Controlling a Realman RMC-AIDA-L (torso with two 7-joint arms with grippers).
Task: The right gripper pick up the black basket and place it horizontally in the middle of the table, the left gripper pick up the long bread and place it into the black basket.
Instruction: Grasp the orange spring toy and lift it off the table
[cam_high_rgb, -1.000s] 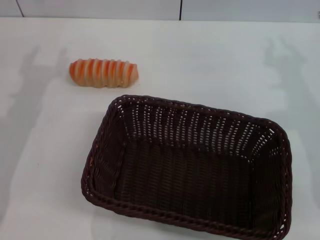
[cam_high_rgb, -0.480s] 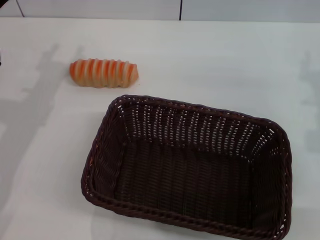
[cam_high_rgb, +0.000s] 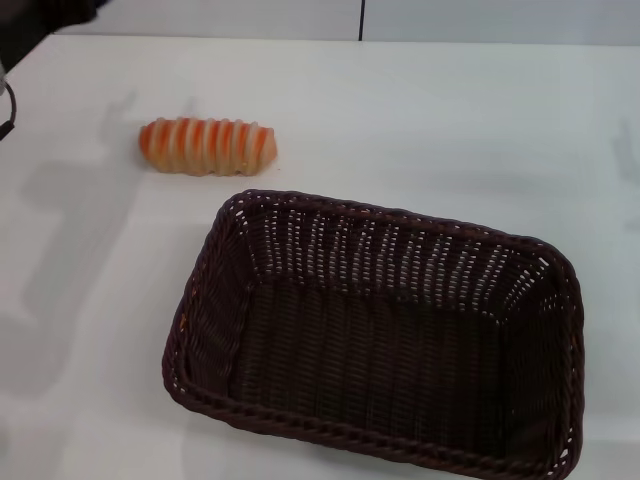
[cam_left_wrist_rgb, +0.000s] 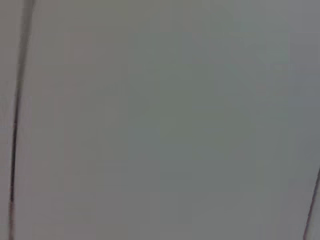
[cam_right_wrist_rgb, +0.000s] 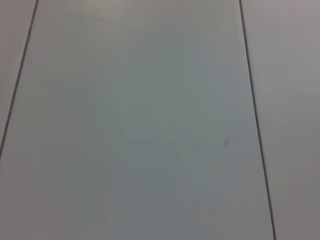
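Observation:
The black basket (cam_high_rgb: 385, 335) lies lengthwise across the white table (cam_high_rgb: 420, 120), in the near middle of the head view, and holds nothing. The long bread (cam_high_rgb: 207, 146), orange with cream stripes, rests on the table behind the basket's left end, a short gap from its rim. A black part of my left gripper (cam_high_rgb: 35, 25) pokes into the far left corner of the head view, well left of and behind the bread. My right gripper is out of view. Both wrist views show only pale panels with thin dark seams.
A thin dark cable (cam_high_rgb: 8, 110) shows at the left edge. The wall's panel seam (cam_high_rgb: 360, 18) rises behind the table's far edge. Bare tabletop stretches to the right of the bread and behind the basket.
A black part of the left arm has come into the far left corner, and its shadow has slid right across the table. The right-side shadow has withdrawn toward the right edge. Basket and bread have not moved.

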